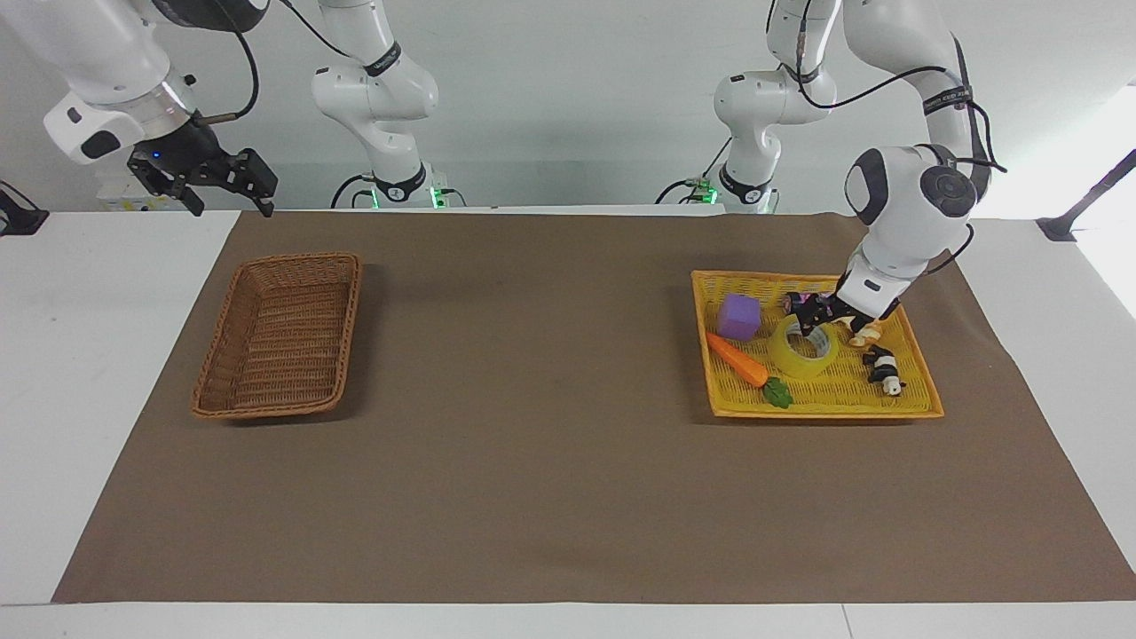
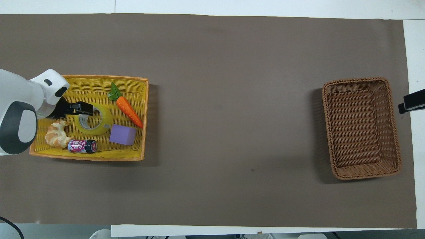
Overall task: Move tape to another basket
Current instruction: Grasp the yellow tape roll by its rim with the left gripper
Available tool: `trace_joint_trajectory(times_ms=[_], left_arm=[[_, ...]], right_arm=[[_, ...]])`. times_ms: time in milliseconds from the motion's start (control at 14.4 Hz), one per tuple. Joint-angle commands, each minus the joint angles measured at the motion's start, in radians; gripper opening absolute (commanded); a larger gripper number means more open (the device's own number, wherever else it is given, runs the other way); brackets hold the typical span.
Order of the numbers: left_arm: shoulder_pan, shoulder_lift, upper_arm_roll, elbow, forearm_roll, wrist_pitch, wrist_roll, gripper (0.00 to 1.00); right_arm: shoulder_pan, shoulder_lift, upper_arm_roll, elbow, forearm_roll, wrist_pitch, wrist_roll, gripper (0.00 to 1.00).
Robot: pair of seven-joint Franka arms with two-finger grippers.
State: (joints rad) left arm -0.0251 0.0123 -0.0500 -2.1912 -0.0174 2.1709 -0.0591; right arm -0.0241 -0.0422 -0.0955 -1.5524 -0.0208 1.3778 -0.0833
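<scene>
From across the table, the tape [image 1: 804, 348] lies flat in the yellow basket [image 1: 914, 404], between the purple cube [image 1: 739, 316] and the toy panda [image 1: 883, 370]. The left gripper [image 1: 824, 316] is low over the edge of the roll, with its fingers apart, and it may be touching the tape, but that is hard to see. The right gripper [image 1: 224, 182] waits up high near the brown basket [image 1: 282, 333], fingers apart, holding nothing. From above, the left gripper [image 2: 80, 108] covers one side of the tape [image 2: 96, 121], beside the carrot [image 2: 129, 111] and the croissant [image 2: 57, 134]. The brown basket [image 2: 362, 127] is well apart, at the right arm's end. The roll looks light and stiff but smooth and slippery, so pinching its wall, one finger in the hole and one outside, should hold best.
</scene>
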Motion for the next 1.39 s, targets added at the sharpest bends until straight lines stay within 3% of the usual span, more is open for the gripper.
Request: trace_joint_trajectory(times_ms=[0, 348, 835, 1044, 1322], left_arm=[[0.037, 0.012, -0.005, -0.012, 0.011, 0.05, 0.013, 0.98], [0.037, 0.011, -0.005, -0.084, 0.011, 0.119, 0.027, 0.98], [0.034, 0.049, -0.007, -0.101, 0.011, 0.158, 0.021, 0.94], [0.031, 0.058, -0.007, -0.146, 0.011, 0.246, 0.025, 0.93], [0.024, 0.057, -0.007, -0.157, 0.011, 0.254, 0.025, 0.82]], right_arm=[[-0.011, -0.018, 0.007, -0.018, 0.016, -0.002, -0.009, 0.99], [-0.011, -0.018, 0.007, -0.02, 0.016, -0.002, -0.009, 0.99], [-0.011, -0.018, 0.007, -0.018, 0.016, -0.002, -0.009, 0.99], [-0.013, -0.018, 0.007, -0.02, 0.016, -0.002, -0.009, 0.99], [-0.011, -0.018, 0.007, -0.018, 0.016, -0.002, -0.009, 0.99]])
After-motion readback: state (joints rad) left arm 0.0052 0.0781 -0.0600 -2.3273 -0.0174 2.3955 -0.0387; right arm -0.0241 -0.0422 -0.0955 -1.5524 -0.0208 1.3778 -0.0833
